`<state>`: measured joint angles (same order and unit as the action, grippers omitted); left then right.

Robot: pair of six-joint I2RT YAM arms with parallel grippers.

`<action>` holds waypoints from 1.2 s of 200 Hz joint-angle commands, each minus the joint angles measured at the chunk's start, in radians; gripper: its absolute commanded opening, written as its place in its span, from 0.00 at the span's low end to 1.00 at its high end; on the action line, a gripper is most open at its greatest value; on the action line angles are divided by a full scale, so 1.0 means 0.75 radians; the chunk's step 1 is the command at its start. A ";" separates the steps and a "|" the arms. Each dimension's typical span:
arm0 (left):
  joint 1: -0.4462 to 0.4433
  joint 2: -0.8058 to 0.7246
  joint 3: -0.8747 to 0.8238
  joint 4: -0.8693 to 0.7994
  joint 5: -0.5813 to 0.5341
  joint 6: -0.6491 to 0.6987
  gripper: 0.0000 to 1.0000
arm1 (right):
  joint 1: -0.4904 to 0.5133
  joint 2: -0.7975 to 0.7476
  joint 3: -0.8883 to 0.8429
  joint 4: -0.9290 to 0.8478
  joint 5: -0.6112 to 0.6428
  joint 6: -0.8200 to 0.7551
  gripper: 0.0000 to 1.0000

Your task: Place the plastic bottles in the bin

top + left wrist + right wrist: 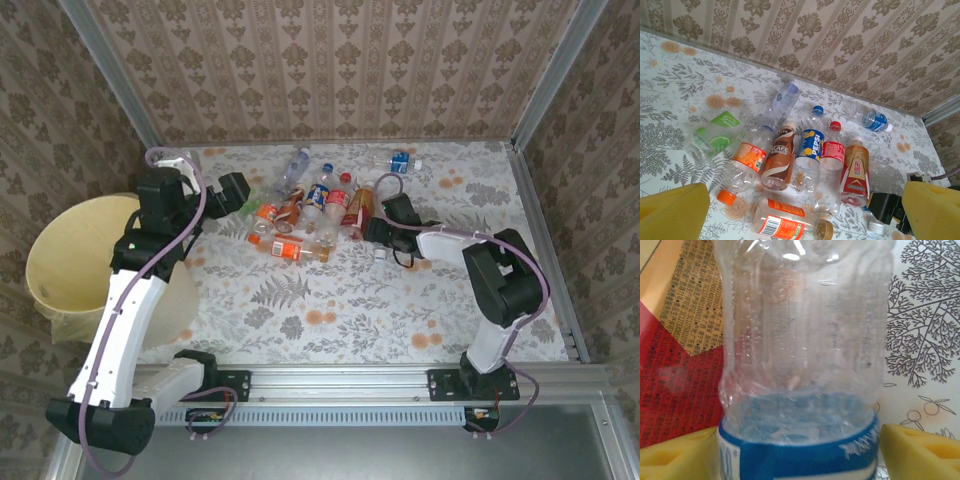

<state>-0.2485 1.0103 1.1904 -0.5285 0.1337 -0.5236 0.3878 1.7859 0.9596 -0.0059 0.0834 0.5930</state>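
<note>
On the floral-patterned table (330, 300), the small clear plastic bottles (322, 195) lie in a loose heap toward 12 o'clock from its middle, labels in orange, brown, blue and red. One more bottle with a blue label (400, 160) lies apart at 1 o'clock from the heap, near the back wall. The large round pale yellow plastic bin (60, 270) stands off the table's edge at 9 o'clock, beside the left arm.

The left gripper (245, 200) is at the heap's 9 o'clock side. Its yellow fingers (675, 212) are spread wide with nothing between them, and the bottles lie beyond.

The right gripper (372, 230) is at the heap's 4 o'clock edge. In the right wrist view, a clear ribbed bottle with a blue band (800, 365) lies between its yellow pads (920, 450), which sit close against both sides. I cannot tell whether they are squeezing it. A red and orange label (680, 365) lies at that bottle's 9 o'clock.
</note>
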 commanded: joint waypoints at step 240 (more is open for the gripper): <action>-0.412 0.531 -0.008 0.394 0.255 -0.098 1.00 | 0.117 -0.681 -0.509 0.419 -0.181 -0.156 0.54</action>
<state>-0.5388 1.3857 1.1984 -0.4038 0.1909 -0.5358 0.4488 1.3045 0.5938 0.2230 0.0006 0.4923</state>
